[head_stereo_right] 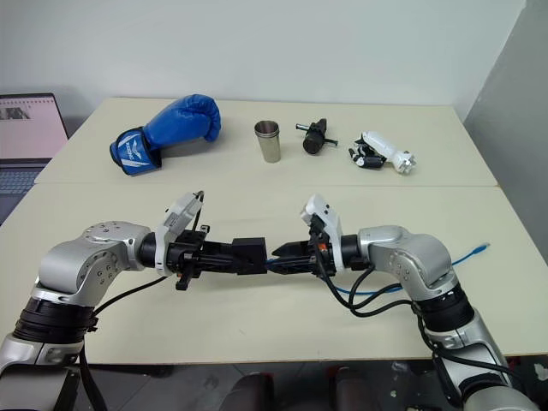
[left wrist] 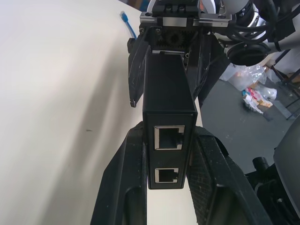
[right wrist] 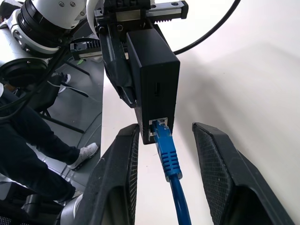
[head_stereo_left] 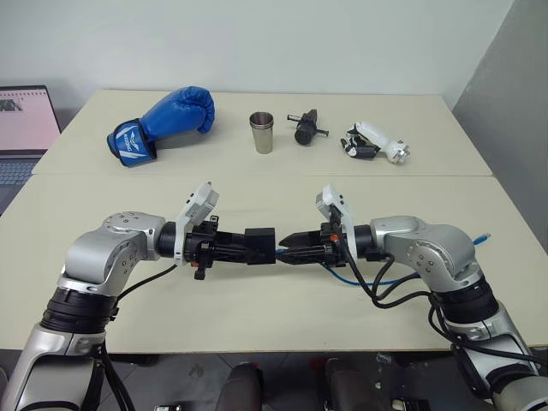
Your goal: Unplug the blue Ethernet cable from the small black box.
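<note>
— Jaws first: how do they stand?

— Clamped tight on the left gripper [head_stereo_left: 247,246]: its two black fingers squeeze the flat matte-black small black box [head_stereo_left: 260,243] by its broad sides, holding it in the air above the near table [head_stereo_left: 257,317]. On the right gripper [right wrist: 164,183] the jaws are parted, one finger on each side of the thin bright-blue Ethernet cable [right wrist: 169,161], with clear space between the pads and the cord.

— Is the cable plugged in?

— Yes. In the right wrist view its blue plug sits inside the port on the box's end face that points at the right gripper. The opposite end, seen from the left wrist, carries two ports stacked one over the other, both vacant.

— Where does the cord run?

— From the box it passes between the right fingers, loops down under the right forearm onto the tabletop, and ends near the table's right edge with its free plug lying flat.

— And further out?

— On the far table [head_stereo_left: 86,137], in a row toward its back edge: a blue boxing glove [head_stereo_left: 163,122] at the left, a stack of steel cups [head_stereo_left: 262,133] in the middle, a black cylindrical tool with a metal pin [head_stereo_left: 306,127] just right of them, and a white-and-black gripper part [head_stereo_left: 375,143] farthest right. An open laptop [head_stereo_left: 24,128] stands beyond the left edge.
</note>
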Action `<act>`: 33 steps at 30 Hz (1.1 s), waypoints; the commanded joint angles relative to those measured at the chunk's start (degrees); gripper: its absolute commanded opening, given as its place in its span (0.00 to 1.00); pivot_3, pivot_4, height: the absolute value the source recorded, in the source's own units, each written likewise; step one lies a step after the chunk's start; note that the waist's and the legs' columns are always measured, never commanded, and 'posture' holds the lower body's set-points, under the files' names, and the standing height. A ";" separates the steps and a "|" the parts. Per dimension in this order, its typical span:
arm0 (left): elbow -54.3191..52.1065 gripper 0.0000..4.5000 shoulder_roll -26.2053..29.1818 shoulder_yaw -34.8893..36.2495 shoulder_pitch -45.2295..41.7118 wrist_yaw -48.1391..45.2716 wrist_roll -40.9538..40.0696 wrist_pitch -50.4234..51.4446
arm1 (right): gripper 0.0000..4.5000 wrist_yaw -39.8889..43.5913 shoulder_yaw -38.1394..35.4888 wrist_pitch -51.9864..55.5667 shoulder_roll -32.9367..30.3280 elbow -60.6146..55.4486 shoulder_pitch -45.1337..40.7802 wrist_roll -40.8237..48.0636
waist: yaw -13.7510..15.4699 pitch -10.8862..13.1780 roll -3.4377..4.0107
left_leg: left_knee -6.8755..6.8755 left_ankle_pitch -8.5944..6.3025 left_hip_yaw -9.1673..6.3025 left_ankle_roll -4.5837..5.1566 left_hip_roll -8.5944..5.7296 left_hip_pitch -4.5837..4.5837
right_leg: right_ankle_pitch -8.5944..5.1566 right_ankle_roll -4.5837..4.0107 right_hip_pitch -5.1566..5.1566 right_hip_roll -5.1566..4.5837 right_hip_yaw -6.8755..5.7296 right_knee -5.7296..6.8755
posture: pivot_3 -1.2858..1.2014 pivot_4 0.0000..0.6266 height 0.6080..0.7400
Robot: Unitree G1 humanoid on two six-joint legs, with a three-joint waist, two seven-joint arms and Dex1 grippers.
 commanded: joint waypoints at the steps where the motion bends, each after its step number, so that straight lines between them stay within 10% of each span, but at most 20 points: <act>1: -0.73 0.18 0.10 0.79 -0.03 -0.84 -0.05 -1.11 | 0.42 1.31 -0.76 -0.59 -0.43 -1.06 -1.22 0.26 | 0.00 0.00 0.00 | 0.00 0.00 0.00 0.00 0.00 0.00 | 0.00 0.00 0.00 0.00 0.00 0.00 | 0.52 0.24 1.00; 19: 0.38 0.18 -0.33 0.62 -0.24 -1.21 0.57 -2.07 | 0.42 2.00 -0.94 -0.36 -0.15 -0.33 -1.27 -0.55 | 0.00 0.00 0.00 | 0.00 0.00 0.00 0.00 0.00 0.00 | 0.00 0.00 0.00 0.00 -0.01 0.01 | 0.52 0.24 1.00; 26: 0.63 0.18 -0.44 0.49 -0.21 -1.59 0.91 -2.41 | 0.04 2.88 -1.09 -0.11 -0.33 -0.32 -1.41 -0.27 | 0.00 0.00 0.00 | 0.01 0.00 0.00 0.00 0.00 0.00 | 0.00 0.00 0.00 0.00 -0.02 0.01 | 0.52 0.24 1.00; 33: 0.91 0.18 -0.74 0.52 -0.35 -1.74 0.95 -2.38 | 0.02 3.69 -1.09 -0.05 -0.49 -0.28 -1.76 -0.37 | -0.01 0.00 0.00 | 0.01 0.00 0.00 0.00 0.00 0.00 | 0.00 0.00 0.00 0.00 -0.02 0.01 | 0.52 0.24 1.00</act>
